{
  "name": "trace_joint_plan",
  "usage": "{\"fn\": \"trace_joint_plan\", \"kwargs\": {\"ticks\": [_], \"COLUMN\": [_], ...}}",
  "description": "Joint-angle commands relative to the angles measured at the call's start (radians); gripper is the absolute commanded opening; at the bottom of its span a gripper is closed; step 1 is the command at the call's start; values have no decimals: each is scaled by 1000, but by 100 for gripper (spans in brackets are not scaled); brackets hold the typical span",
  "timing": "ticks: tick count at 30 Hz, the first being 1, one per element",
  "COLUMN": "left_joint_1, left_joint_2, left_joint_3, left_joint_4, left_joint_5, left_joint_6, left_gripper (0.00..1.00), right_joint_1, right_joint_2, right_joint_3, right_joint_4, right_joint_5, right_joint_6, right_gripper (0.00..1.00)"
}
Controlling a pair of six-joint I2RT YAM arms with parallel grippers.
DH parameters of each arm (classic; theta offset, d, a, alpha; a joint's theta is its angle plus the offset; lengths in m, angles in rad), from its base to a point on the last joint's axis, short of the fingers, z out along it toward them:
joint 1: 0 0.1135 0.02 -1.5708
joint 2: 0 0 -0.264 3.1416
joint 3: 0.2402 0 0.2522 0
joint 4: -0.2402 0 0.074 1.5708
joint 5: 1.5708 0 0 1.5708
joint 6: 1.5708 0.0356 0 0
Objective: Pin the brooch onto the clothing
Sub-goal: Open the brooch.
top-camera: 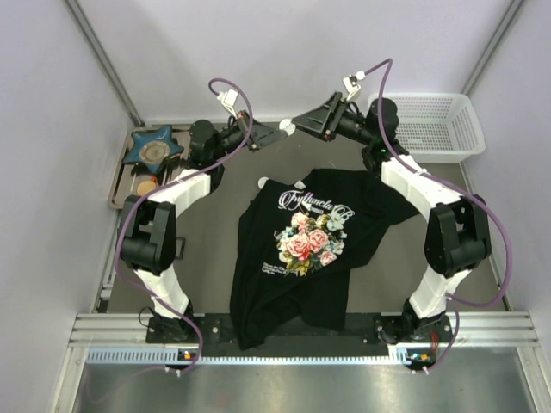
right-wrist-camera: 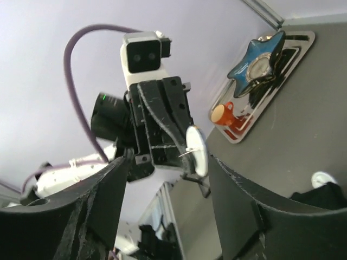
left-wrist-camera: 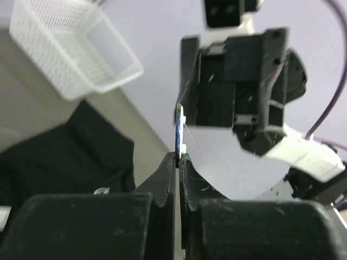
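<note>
Left pincer (left-wrist-camera: 178, 157) is clamped fully down on the brooch (left-wrist-camera: 178, 130). We see it edge-on, gripped by its lower rim, with the pin wire sticking out to one side. Right pincer (right-wrist-camera: 171, 157) faces it nose to nose with jaws spread wide, holding nothing. The brooch sits just in front of those open jaws and is not touching them. Both pincers are up in the air over the far side of the worktop (top-camera: 207, 249), so the brooch is well clear of the T-shirt (top-camera: 275, 292). The shirt lies flat, print up, between the two arm bases, its hem at the near edge. Far left we have a metal tray (top-camera: 120, 176) with a blue star dish (top-camera: 153, 146), and far right a white mesh basket (top-camera: 430, 125). A small white piece (top-camera: 263, 181) lies just beyond the shirt. The walls are plain pale lilac.
</note>
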Motion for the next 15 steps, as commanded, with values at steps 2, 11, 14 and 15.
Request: {"fn": "trace_joint_plan", "kwargs": {"ticks": [2, 11, 14, 15], "left_joint_1": [63, -66, -77, -84], "left_joint_2": [-89, 3, 3, -2], "left_joint_3": [116, 561, 586, 586], "left_joint_4": [-519, -1988, -2045, -2048], "left_joint_5": [259, 31, 14, 6], "left_joint_6": [446, 1694, 1751, 1768], "left_gripper": [0, 0, 0, 0], "right_joint_1": [-93, -35, -12, 6], "right_joint_2": [-30, -82, -91, -96], "right_joint_3": [34, 83, 56, 45], "right_joint_4": [-31, -582, -587, -588], "right_joint_5": [-327, -439, -450, -449], "right_joint_6": [-322, -1054, -1104, -1105], "right_gripper": [81, 60, 49, 47]}}
